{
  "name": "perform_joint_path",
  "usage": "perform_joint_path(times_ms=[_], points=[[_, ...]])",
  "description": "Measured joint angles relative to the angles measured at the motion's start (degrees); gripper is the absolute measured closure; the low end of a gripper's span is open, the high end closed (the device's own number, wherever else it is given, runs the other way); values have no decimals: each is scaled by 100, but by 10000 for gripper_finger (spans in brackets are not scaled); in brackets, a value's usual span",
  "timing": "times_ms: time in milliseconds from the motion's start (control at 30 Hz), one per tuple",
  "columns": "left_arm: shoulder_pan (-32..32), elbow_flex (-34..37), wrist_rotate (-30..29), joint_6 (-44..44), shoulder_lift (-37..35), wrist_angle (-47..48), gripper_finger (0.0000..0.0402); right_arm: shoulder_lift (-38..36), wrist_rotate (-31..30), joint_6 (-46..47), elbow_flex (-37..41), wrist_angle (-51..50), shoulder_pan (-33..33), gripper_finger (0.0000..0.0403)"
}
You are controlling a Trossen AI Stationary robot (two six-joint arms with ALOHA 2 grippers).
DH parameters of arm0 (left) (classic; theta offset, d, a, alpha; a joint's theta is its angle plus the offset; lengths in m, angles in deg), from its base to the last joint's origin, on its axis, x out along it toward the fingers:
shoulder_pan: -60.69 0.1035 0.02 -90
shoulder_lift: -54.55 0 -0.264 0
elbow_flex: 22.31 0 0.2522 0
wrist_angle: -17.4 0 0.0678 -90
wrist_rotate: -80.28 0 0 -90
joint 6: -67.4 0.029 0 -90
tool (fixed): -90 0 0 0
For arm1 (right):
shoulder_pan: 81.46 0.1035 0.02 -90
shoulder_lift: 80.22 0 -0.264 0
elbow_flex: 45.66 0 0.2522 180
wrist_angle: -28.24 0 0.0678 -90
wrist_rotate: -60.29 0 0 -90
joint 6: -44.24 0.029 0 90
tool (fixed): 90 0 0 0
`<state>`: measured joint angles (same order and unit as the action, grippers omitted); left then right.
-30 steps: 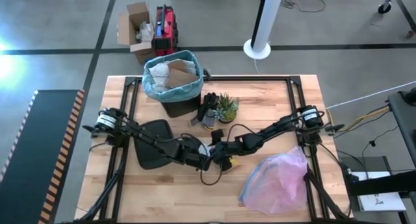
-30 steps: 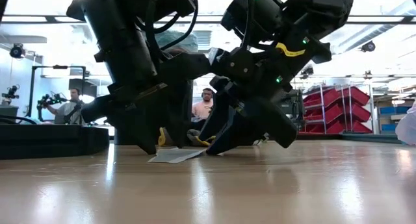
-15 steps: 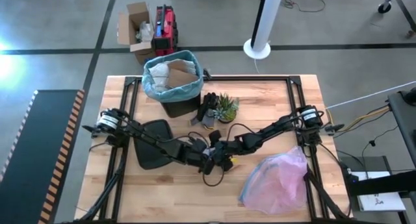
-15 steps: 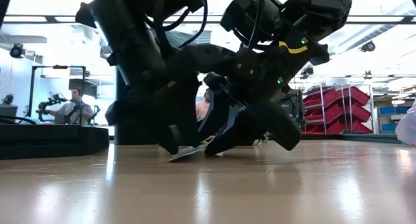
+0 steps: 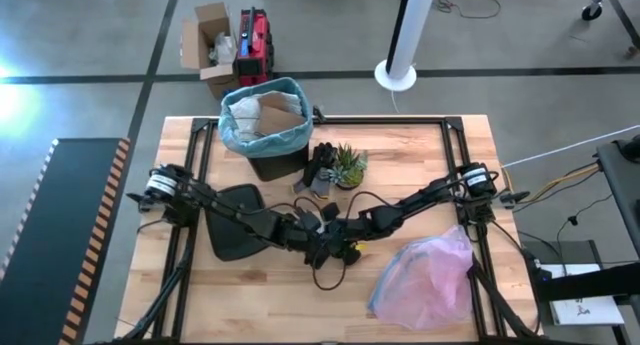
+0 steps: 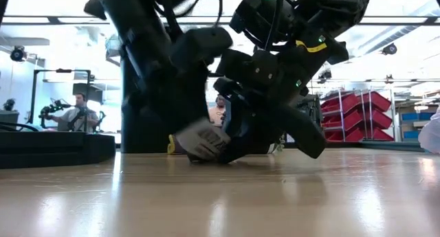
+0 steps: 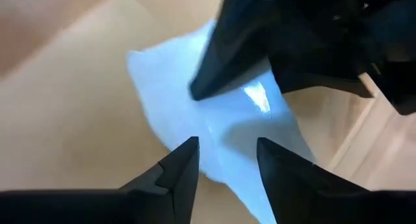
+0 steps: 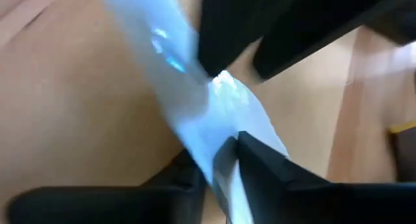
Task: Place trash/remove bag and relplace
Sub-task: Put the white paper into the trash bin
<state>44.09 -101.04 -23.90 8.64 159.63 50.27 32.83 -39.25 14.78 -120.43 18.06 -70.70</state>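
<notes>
A white paper sheet [image 6: 203, 142], a piece of the trash, stands tilted off the table at its middle, between both grippers. My right gripper [image 8: 224, 146] is shut on it. My left gripper [image 7: 227, 149] comes from the other side, its fingers apart with the sheet [image 7: 195, 87] running between them. In the high view the two grippers, left [image 5: 320, 247] and right [image 5: 340, 243], meet nose to nose. The light blue-teal bag [image 5: 235, 135] lines the dark bin at the far left of the table, its rim folded over the bin's edge, with more paper trash [image 5: 268, 113] inside. My right gripper pinches the white sheet near one edge [image 8: 218, 136] between its two fingers, slanting down from the table's right. The sheet [image 8: 149, 49] runs away from the fingers, tilted and off the table. My left gripper has one fingertip [image 8: 218, 62] against the sheet's far part; whether both fingers touch it I cannot tell.
A pinkish-lilac plastic bag [image 5: 425, 275] lies at the near right. A small green potted plant [image 5: 348, 165] and a dark object stand beside the bin. A black lid [image 5: 235, 235] lies under the left arm. A cardboard box [image 5: 210, 45] sits on the floor beyond the table.
The white sheet lay flat on the table a second ago. It then tipped up by one edge, and now it stands tilted and raised between the grippers. My left gripper has rolled about its own axis. Both arms have stayed at the table's middle.
</notes>
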Motion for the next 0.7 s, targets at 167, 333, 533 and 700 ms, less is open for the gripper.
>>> perform_joint_path(times_ms=[167, 333, 533, 700], points=[[-18, 0, -192, 297, -768, 744, 258, -20, 203, 400, -201, -587, 6, 396], [-103, 2, -925, 384, -1870, 1864, 244, -402, 343, 711, -451, -1067, 24, 400], [-178, 11, -1697, 268, -3046, 2593, 229, -1352, 383, 694, -944, -866, -74, 402], [-223, 13, -1790, 234, -3690, 2650, 228, -1721, 355, 730, -1669, -753, -531, 403]])
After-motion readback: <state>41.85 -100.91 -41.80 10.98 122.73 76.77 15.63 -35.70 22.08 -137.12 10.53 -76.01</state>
